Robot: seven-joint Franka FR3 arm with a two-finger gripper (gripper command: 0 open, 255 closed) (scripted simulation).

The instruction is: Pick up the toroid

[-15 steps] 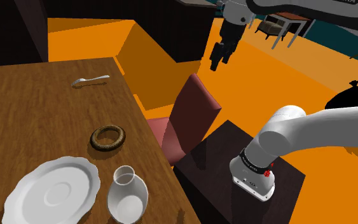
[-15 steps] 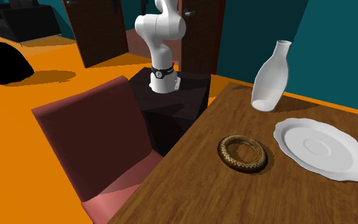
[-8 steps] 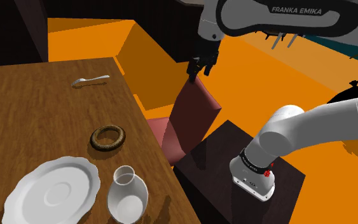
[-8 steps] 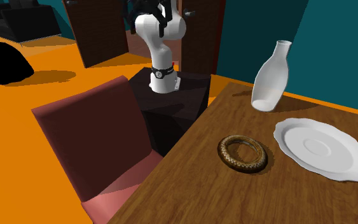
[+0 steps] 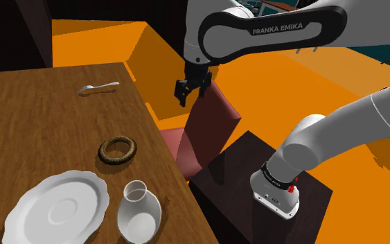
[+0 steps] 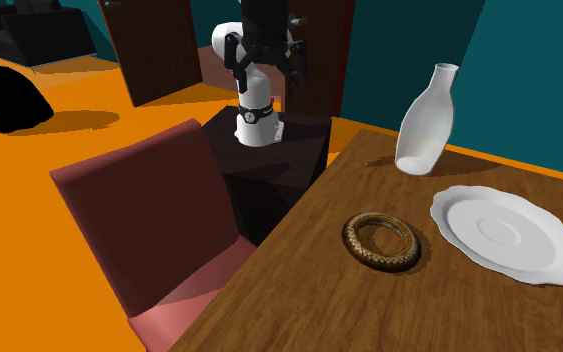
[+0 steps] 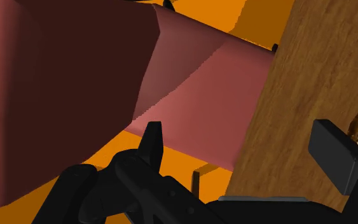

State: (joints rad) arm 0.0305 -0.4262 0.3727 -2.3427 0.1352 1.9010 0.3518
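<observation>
While the end effector (image 5: pixel 188 95) hangs spread-fingered over the chair (image 5: pixel 210 128), the toroid (image 5: pixel 117 150) lies well apart.

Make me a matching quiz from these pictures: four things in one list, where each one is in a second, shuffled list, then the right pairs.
Things
1. toroid
2. spoon
3. plate
4. gripper

Places
A. in the air by the red chair backrest, off the table
B. next to the white bottle, at the shoulder view's lower edge
C. farthest up the table in the shoulder view
D. mid-table, near the edge facing the chair

Pairs: 1-D, 2-C, 3-B, 4-A
</observation>
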